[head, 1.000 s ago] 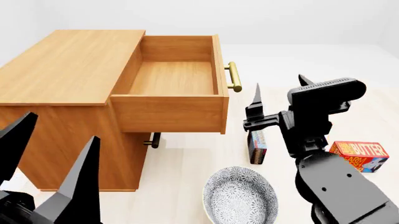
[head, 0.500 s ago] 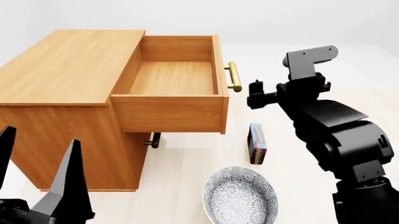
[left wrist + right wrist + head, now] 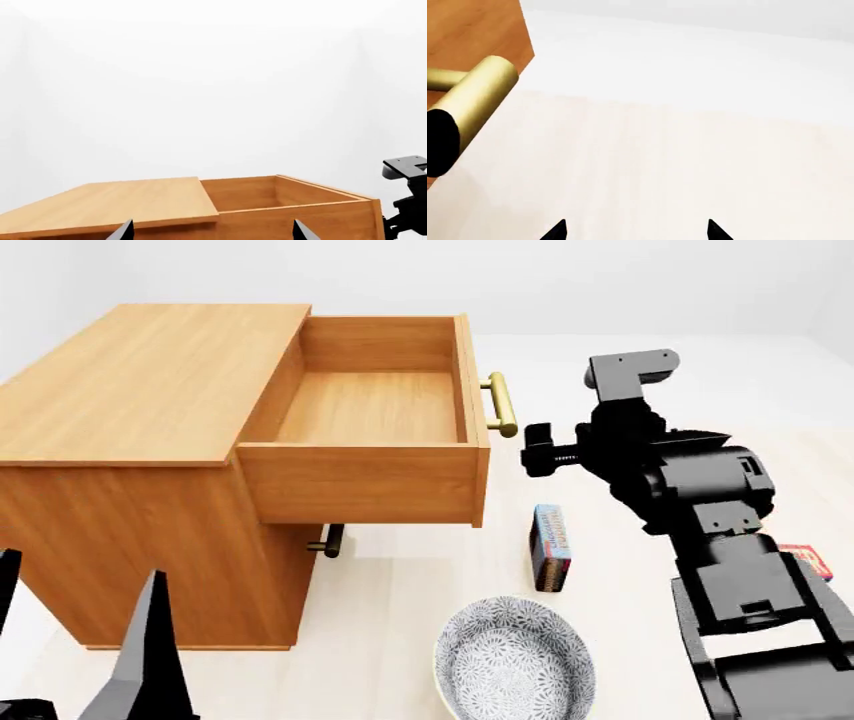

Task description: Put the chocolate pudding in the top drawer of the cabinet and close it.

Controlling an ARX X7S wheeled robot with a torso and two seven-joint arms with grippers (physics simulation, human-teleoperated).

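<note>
From the head camera I see my right arm raised and folded back on itself, its wrist block up high and the right gripper (image 3: pixel 534 455) pointing toward the brass handle (image 3: pixel 501 405) of the top drawer (image 3: pixel 367 410), close beside it but not touching. The fingers are mostly hidden behind the wrist there; in the right wrist view only two dark tips (image 3: pixel 558 231) poke into the frame, set well apart with nothing between them, so I read them as spread. That same view shows the handle's round end large and near, with bare pale floor (image 3: pixel 694 150) beyond.

My left arm sits low — only the left gripper (image 3: pixel 74 640) shows at the bottom corner of the head view, its black fingers (image 3: pixel 147 660) standing up and apart, one cut off by the frame edge. The left wrist camera catches just the two tips, wide of each other, looking over the cabinet (image 3: pixel 120 200) top and into the drawer.

The drawer is pulled fully out and its inside looks bare. The chocolate pudding (image 3: pixel 550 545) stands on edge on the floor, below the drawer's handle end and just behind the patterned bowl (image 3: pixel 514 660). A butter box (image 3: pixel 806 560) peeks out behind my right forearm (mostly covered, label unreadable). A lower drawer's handle (image 3: pixel 330 540) is half hidden under the open one.
</note>
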